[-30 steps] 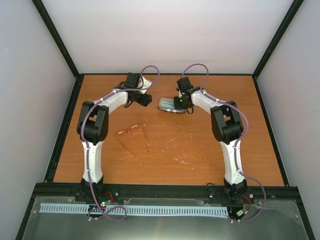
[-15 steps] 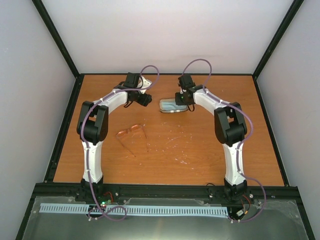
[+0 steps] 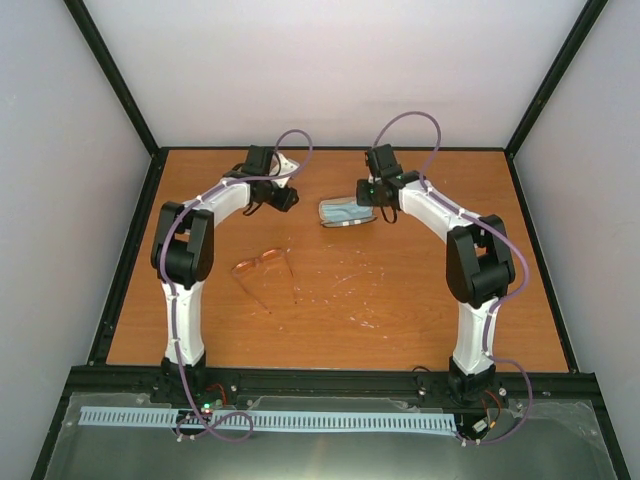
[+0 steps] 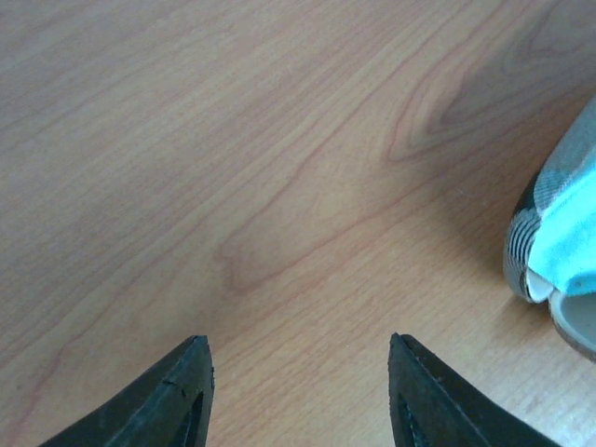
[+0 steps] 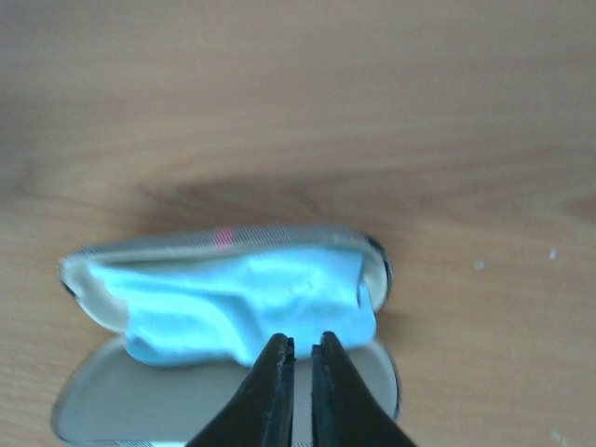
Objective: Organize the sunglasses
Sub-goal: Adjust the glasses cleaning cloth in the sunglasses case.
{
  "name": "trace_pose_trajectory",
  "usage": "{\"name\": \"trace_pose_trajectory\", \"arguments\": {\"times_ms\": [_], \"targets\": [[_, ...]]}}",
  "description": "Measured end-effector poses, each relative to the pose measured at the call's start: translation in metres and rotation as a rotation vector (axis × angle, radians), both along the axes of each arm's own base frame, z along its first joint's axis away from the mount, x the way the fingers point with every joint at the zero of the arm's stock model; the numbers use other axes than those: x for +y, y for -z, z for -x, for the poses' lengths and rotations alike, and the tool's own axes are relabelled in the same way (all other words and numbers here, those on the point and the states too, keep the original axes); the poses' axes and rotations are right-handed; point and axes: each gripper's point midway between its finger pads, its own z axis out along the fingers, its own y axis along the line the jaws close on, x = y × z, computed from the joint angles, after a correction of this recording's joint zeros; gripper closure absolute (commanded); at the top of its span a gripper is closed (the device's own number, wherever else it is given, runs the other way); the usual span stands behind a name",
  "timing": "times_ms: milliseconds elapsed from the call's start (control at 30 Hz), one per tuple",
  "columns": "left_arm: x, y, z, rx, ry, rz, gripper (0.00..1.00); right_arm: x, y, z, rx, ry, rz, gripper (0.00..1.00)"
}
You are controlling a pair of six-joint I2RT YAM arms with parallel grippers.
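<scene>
The sunglasses, with orange-pink lenses and thin dark arms, lie unfolded on the table left of centre, apart from both grippers. The open grey case lies at the back centre with the light blue cloth inside it. My right gripper hangs well above the case's right end, its jaws nearly together with nothing between them. My left gripper is open and empty over bare wood, left of the case. The sunglasses are out of both wrist views.
The wooden table is bounded by a black frame rail and white walls. Both arm bases stand at the near edge. Faint white scuffs mark the wood near the middle.
My right arm has swung its elbow outward to the right and its gripper has shifted right, off the case's middle. My left gripper has barely moved. The sunglasses and case have not moved.
</scene>
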Motion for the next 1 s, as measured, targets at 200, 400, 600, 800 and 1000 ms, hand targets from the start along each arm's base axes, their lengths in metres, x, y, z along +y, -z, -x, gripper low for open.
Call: {"name": "trace_pose_trajectory", "arguments": {"times_ms": [200, 400, 600, 800, 1000], "targets": [[0.015, 0.007, 0.024, 0.053, 0.096, 0.065, 0.32, -0.013, 0.049, 0.029, 0.151, 0.032, -0.023, 0.64], [0.039, -0.021, 0.055, 0.053, 0.252, 0.077, 0.26, -0.011, 0.035, 0.042, 0.167, -0.019, -0.068, 0.58], [0.063, -0.042, 0.093, 0.052, 0.385, -0.016, 0.17, -0.01, -0.006, 0.049, 0.097, -0.044, -0.108, 0.54], [0.091, -0.029, 0.153, 0.13, 0.509, -0.187, 0.16, 0.0, -0.002, 0.052, 0.123, -0.074, -0.156, 0.54], [0.116, -0.009, 0.187, 0.243, 0.568, -0.286, 0.16, 0.01, 0.007, 0.049, 0.155, -0.119, -0.167, 0.54]]}}
